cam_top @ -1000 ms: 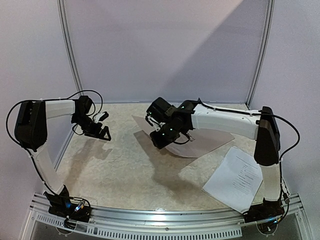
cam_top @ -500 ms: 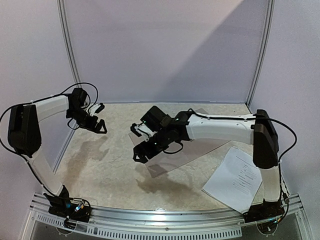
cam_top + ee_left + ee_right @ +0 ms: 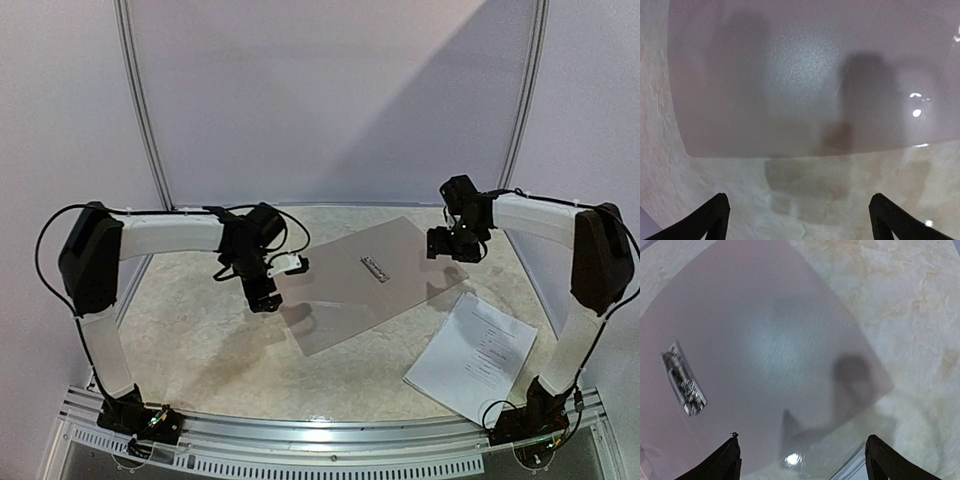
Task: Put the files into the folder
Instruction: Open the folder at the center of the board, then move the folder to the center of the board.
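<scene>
The folder (image 3: 340, 300) lies open and flat in the middle of the table, a greyish-tan sheet with a small silver clip (image 3: 375, 268) near its centre. The files (image 3: 470, 355), white printed sheets, rest on the table at the near right, apart from the folder. My left gripper (image 3: 265, 298) hovers open over the folder's left edge; in the left wrist view the folder (image 3: 790, 75) fills the upper part. Over the folder's far right corner hangs my right gripper (image 3: 452, 250), open and holding nothing. The right wrist view shows the folder (image 3: 765, 340) and clip (image 3: 684, 385).
The table top is beige and marbled (image 3: 200, 340). White walls with metal poles (image 3: 140, 110) close off the back and sides. A metal rail (image 3: 320, 440) carrying both arm bases runs along the near edge. A white sheet edge (image 3: 852, 471) shows low in the right wrist view.
The right gripper opened and let go of the folder's cover, then drew back to the far right. The folder now lies flat and open. The left arm swung right to the folder's left edge.
</scene>
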Controlling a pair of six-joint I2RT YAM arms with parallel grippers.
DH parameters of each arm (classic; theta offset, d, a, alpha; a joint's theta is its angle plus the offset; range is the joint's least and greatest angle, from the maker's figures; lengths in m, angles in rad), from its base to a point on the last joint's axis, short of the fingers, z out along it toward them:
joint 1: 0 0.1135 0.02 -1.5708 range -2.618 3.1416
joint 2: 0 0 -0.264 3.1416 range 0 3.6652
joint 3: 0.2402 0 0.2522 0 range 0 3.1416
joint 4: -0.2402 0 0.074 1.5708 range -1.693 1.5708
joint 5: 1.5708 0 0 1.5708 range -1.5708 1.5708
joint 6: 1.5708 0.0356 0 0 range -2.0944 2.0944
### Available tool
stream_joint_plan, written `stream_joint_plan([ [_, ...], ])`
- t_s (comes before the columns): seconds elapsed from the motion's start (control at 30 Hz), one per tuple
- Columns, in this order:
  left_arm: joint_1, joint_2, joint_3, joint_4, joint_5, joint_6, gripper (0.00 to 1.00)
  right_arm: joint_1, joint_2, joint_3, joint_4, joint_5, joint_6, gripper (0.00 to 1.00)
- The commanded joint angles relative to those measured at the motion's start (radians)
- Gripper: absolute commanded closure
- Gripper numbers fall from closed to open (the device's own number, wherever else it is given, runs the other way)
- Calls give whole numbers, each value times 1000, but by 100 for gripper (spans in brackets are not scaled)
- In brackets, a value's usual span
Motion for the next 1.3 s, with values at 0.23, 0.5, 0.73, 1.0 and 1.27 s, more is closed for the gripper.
stream_joint_plan([
  [0.23,-19,189,-12,179,-359,170,0,-148,503,449,-190,89,-221,16],
  [0.5,16,176,-76,190,-389,197,0,-152,566,460,-254,-94,-262,22],
  [0.73,109,112,-107,179,-380,185,0,-105,540,395,-305,-256,-261,28],
  [1.0,191,16,-158,147,-339,162,0,-12,503,337,-263,-309,-220,32],
  [1.27,246,-78,-192,129,-342,164,0,26,424,323,-218,-180,-174,30],
])
